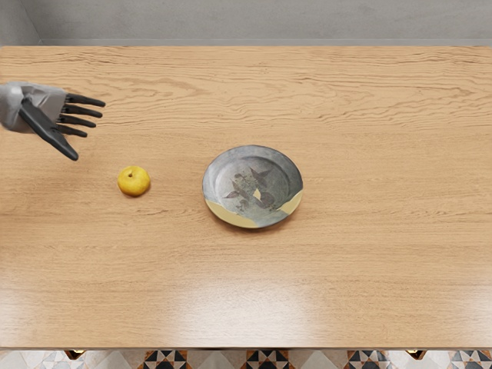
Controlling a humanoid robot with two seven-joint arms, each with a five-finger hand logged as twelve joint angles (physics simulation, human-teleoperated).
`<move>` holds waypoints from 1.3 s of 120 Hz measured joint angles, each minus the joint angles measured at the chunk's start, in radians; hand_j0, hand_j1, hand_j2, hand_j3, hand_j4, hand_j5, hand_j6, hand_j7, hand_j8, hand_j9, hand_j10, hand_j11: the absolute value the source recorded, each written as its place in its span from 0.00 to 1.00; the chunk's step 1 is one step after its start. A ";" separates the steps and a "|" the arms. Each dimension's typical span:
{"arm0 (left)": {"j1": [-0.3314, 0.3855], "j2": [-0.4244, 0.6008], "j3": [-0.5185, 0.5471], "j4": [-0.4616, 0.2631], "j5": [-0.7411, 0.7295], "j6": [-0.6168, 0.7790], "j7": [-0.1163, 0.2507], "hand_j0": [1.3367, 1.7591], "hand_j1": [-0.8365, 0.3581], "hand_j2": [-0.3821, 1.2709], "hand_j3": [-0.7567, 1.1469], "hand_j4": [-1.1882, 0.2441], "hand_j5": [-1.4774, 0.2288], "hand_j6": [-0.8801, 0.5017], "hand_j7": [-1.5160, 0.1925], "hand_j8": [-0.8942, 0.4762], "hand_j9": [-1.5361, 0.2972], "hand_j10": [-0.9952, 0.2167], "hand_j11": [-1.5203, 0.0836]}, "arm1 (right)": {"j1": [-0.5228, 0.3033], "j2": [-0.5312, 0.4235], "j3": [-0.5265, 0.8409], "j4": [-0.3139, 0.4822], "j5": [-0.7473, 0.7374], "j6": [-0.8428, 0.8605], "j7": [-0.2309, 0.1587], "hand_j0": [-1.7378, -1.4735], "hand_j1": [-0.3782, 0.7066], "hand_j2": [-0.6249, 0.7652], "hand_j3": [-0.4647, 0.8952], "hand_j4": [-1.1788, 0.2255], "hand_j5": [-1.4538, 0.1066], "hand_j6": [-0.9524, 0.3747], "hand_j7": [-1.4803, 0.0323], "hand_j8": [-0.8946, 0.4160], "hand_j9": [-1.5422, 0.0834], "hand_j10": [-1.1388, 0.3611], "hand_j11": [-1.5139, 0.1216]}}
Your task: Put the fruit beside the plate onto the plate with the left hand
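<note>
A small yellow fruit (134, 181) lies on the wooden table, a short way left of the plate. The round grey plate (253, 186), with a dark pattern and a yellow patch at its front rim, holds nothing. My left hand (73, 119) comes in from the left edge, up and to the left of the fruit and apart from it. Its dark fingers (83, 111) are spread and point right, with the thumb angled down toward the fruit. It holds nothing.
The wooden table (369, 254) fills the view, with its front edge along the bottom and its far edge near the top. Patterned floor tiles show below the front edge.
</note>
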 joint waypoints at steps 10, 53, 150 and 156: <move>-0.027 0.025 -0.001 -0.145 0.061 0.000 0.001 0.76 0.98 0.23 0.40 0.82 0.86 0.63 0.88 0.64 0.83 0.81 0.94 | 0.000 0.000 0.000 0.000 0.000 0.000 0.000 0.30 0.05 0.45 0.34 0.82 0.91 0.70 0.96 0.67 0.93 0.74 0.91; -0.062 0.012 -0.007 -0.409 0.238 0.170 0.003 0.76 0.98 0.23 0.40 0.82 0.86 0.62 0.88 0.64 0.83 0.81 0.94 | 0.001 0.000 0.001 0.001 0.000 0.001 0.000 0.30 0.05 0.45 0.34 0.82 0.91 0.70 0.96 0.67 0.93 0.74 0.91; -0.050 -0.163 0.319 -0.479 0.666 0.636 0.003 0.76 0.98 0.23 0.40 0.82 0.85 0.62 0.88 0.64 0.83 0.81 0.94 | 0.001 0.000 0.001 0.002 0.000 0.001 0.000 0.30 0.05 0.45 0.34 0.82 0.91 0.70 0.96 0.67 0.93 0.74 0.91; -0.053 -0.164 0.325 -0.478 0.668 0.674 0.003 0.76 0.98 0.23 0.40 0.82 0.85 0.62 0.88 0.64 0.83 0.81 0.94 | 0.001 0.000 0.001 0.002 0.000 0.001 0.000 0.30 0.05 0.45 0.34 0.82 0.91 0.70 0.96 0.67 0.93 0.74 0.91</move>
